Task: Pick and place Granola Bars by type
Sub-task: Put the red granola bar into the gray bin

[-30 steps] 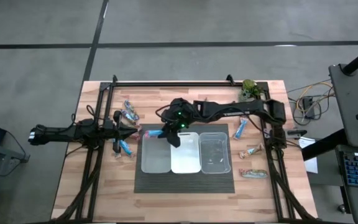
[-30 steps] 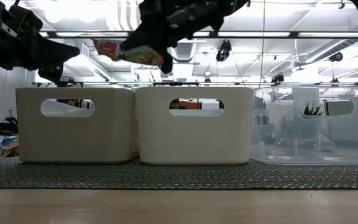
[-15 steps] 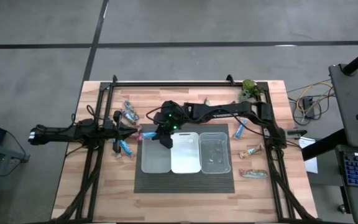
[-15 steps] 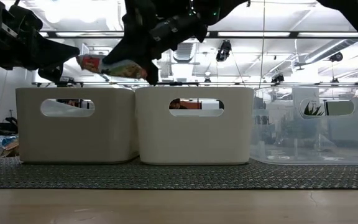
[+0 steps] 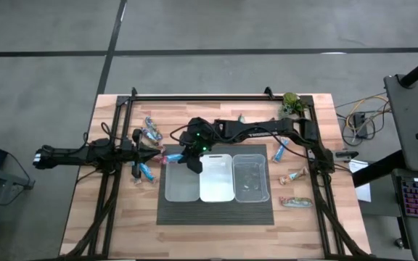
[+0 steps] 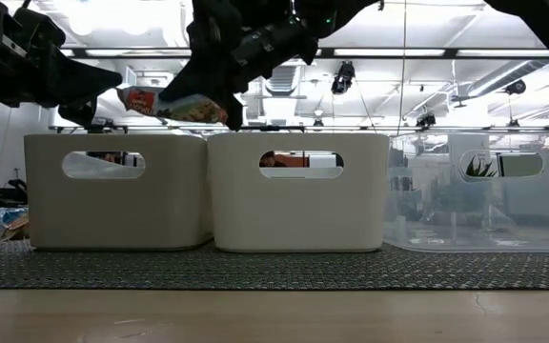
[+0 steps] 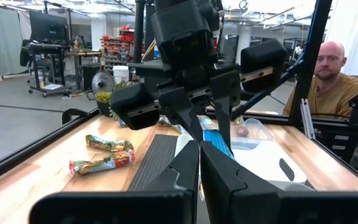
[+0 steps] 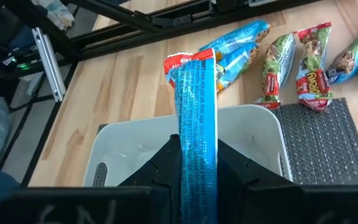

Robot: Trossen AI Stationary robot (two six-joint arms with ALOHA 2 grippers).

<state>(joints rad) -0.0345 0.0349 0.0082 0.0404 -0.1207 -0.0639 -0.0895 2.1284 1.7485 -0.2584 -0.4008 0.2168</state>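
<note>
Below my right pincer (image 5: 182, 154) the left bin (image 5: 181, 180) gapes open, nothing across its mouth. My left pincer (image 5: 157, 153) sits just beside its rim, crowding that side. Loose bars (image 5: 151, 131) litter the surface (image 5: 216, 221) beyond.

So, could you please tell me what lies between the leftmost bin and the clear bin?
The middle white bin lies between the leftmost bin and the clear bin, as the high view shows.

Blue granola bar (image 8: 196, 124) pinched above the left white bin (image 8: 253, 134); other bars (image 5: 151, 132) on the table.
</note>
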